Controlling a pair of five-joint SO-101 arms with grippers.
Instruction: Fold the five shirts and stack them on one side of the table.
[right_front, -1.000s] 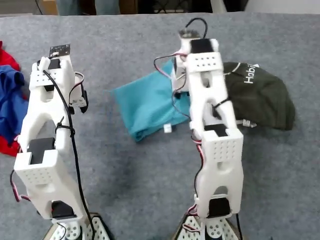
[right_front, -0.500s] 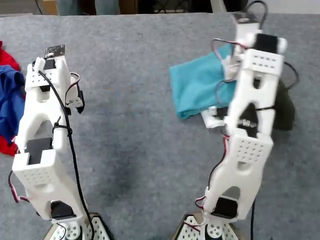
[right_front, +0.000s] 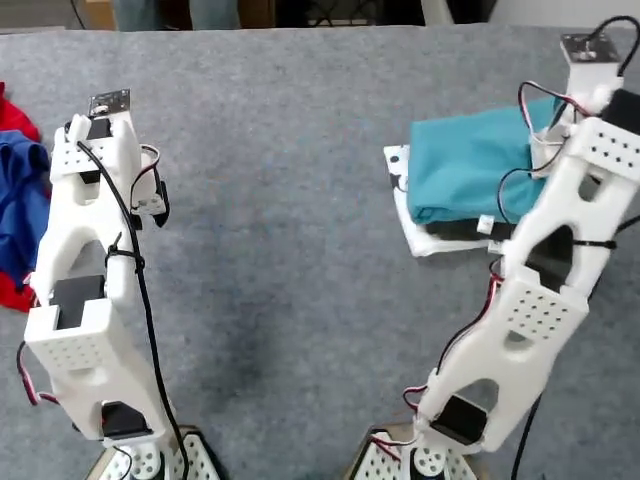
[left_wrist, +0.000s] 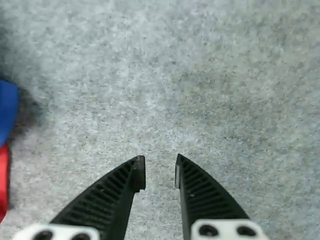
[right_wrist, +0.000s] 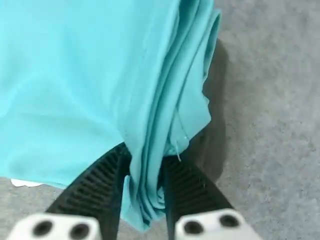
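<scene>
We read the teal shirt (right_wrist: 75, 75) as soft matt cloth, creased at the folded edge. The table cover (right_front: 280, 200) is grey, fuzzy, carpet-like fabric. The arm shells (right_front: 110, 165) are matt white plastic. The left gripper (left_wrist: 159, 172) has black ribbed plastic fingers (left_wrist: 117, 187) with a slight sheen.

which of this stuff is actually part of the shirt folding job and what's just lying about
Part of the job:
- teal shirt, clamped in the right tool, lying over a dark shirt and a white shirt
- blue shirt and red shirt at the opposite side
- left tool, open

Just there:
- grey table cover
</scene>
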